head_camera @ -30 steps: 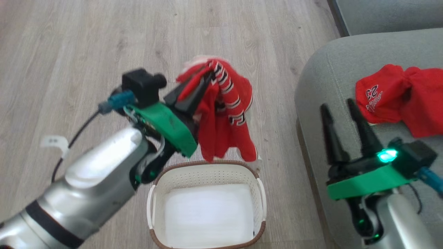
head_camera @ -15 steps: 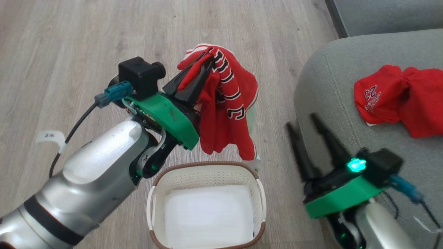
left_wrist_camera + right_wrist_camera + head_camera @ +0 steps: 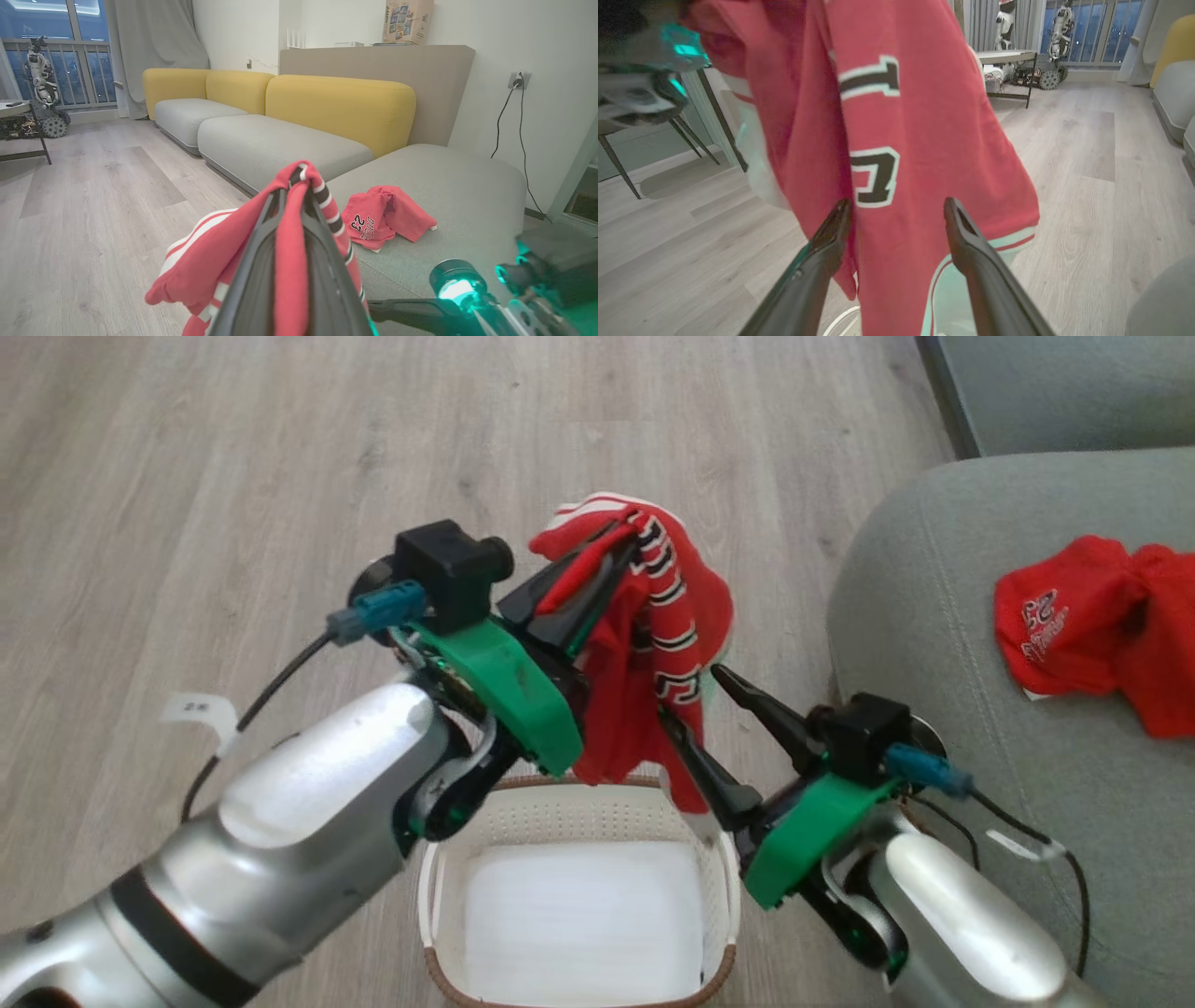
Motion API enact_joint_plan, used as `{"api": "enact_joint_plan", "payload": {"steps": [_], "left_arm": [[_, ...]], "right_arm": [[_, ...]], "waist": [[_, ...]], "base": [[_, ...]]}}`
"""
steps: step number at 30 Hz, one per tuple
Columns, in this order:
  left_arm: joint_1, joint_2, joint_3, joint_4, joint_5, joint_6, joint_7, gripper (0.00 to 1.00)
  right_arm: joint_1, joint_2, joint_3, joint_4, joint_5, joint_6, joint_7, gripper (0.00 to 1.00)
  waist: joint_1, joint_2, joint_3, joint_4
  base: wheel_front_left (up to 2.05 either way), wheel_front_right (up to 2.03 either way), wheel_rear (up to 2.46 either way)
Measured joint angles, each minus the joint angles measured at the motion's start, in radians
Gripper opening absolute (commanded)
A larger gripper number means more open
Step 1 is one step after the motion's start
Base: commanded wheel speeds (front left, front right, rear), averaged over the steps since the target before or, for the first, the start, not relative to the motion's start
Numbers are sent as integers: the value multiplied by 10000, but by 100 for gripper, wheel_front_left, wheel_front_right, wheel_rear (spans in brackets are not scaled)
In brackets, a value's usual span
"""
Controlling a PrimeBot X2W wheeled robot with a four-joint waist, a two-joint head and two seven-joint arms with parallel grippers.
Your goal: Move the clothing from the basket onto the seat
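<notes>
Swinging in from the seat (image 3: 934, 616), right gripper (image 3: 689, 693) now reaches the jersey (image 3: 691, 607) low down with jaws spread, while left gripper (image 3: 627, 534) pinches its top, cloth hanging straight down above the basket (image 3: 569, 807), seat off right.

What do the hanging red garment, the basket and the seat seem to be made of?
The red garment: probably thin synthetic jersey knit, matte; hangs in soft folds with printed numbers. The basket: likely moulded plastic, cream, smooth; rows of small holes, brown woven-look rim. The seat: upholstery fabric, matte grey-green; stitched seams, rounded edges.
</notes>
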Motion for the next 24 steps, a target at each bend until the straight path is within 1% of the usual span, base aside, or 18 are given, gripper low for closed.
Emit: {"api": "enact_joint_plan", "payload": {"steps": [3, 4, 6, 12, 14, 19, 20, 21, 22, 24], "left_arm": [[-1, -196, -109, -4, -2, -98, 0, 0], [-1, -196, -109, -4, -2, -98, 0, 0], [-1, -316, -259, -4, -2, -148, 17, 0], [2, -690, -410, -86, -35, -313, 90, 0], [4, -721, -468, -119, -35, -313, 88, 0], [24, -723, -525, -121, -35, -311, 88, 0], [24, -723, -525, -121, -35, -311, 88, 0], [24, -721, -527, -121, -35, -309, 88, 0], [24, -721, -527, -121, -35, -307, 88, 0], [25, -708, -527, -121, -36, -305, 88, 0]], "right_arm": [[-377, 268, 251, 834, 128, 2, 10, 100], [-377, 268, 251, 834, 128, 2, 10, 100], [-619, 437, 393, 1421, 150, 2, -23, 100], [-1208, 589, 405, 3129, 341, 2, -575, 100], [-1319, 742, 282, 3517, 424, 0, -742, 100], [-1578, 1024, 370, 4148, 585, 2, -1007, 100], [-1627, 1045, 407, 4222, 621, 0, -1028, 54], [-1657, 1064, 439, 4270, 665, 0, -1070, 21], [-1679, 1076, 474, 4299, 665, 0, -1101, 0], [-1710, 1093, 489, 4301, 694, 2, -1141, 0]], "waist": [[0, 0, -37, 205], [0, 0, -37, 205], [0, 0, -58, 353], [1, 0, -138, 816], [1, 0, -164, 939], [1, 0, -196, 1094], [1, 0, -195, 1100], [1, 0, -193, 1099], [1, 0, -190, 1094], [1, 0, -186, 1063]], "base": [[0, 0, 0], [0, 0, 0], [0, 0, 0], [0, 0, 0], [0, 0, 0], [0, 0, 0], [0, 0, 0], [0, 0, 0], [0, 0, 0], [0, 0, 0]]}}
